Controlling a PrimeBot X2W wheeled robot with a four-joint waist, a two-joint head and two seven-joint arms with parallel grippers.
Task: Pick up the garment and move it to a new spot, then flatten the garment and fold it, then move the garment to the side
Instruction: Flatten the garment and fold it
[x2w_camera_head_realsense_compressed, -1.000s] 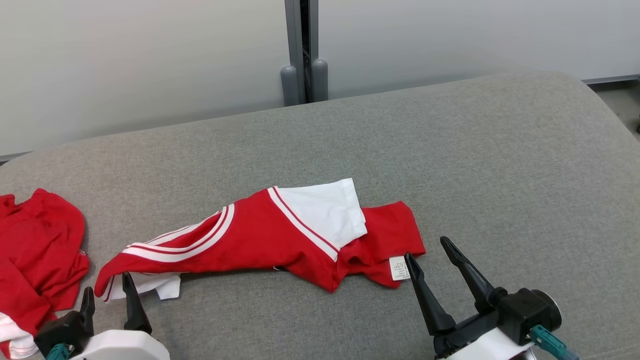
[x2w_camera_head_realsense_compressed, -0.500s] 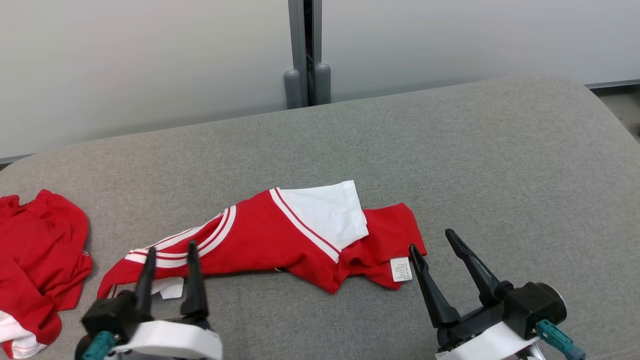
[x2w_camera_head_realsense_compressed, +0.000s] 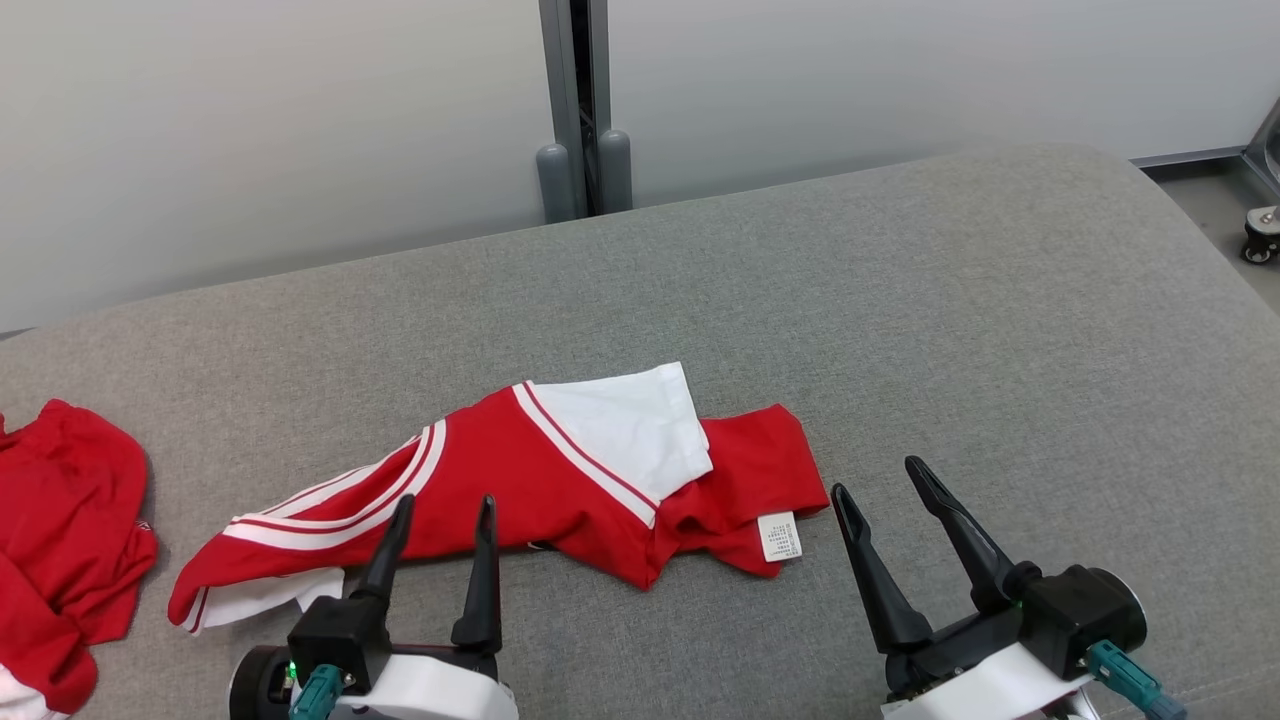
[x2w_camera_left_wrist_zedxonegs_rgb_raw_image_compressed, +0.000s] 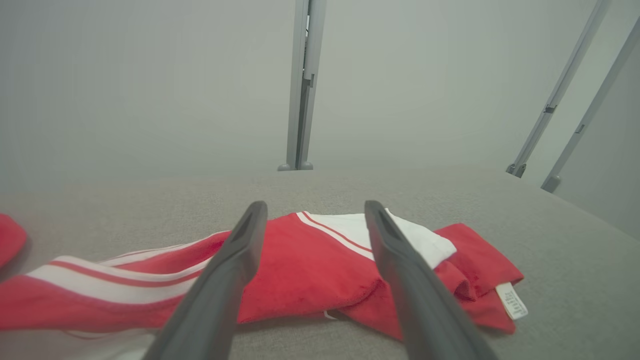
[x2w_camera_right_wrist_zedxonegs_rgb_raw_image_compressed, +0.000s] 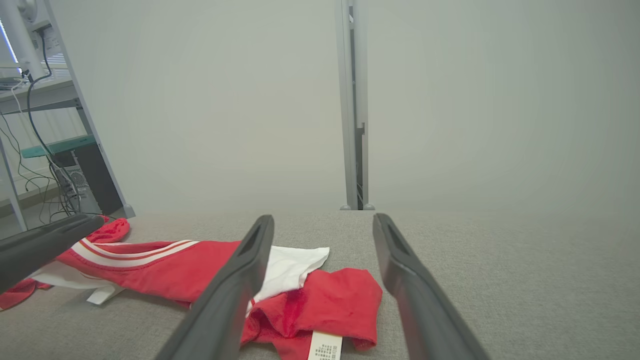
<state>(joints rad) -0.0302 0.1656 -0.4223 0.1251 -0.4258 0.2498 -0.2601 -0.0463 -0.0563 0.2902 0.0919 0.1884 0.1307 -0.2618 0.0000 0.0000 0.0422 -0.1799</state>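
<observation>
Head view: second red garment (x2w_camera_head_realsense_compressed: 62, 525) left of striped garment (x2w_camera_head_realsense_compressed: 520, 480)

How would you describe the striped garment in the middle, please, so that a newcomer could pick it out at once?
Look at the wide grey cushion in front of the pale wall; the garment lies stretched across its near middle. Unlike the crumpled red cloth at the left edge, it has white stripes, a white panel and a small white label at its right end.
</observation>
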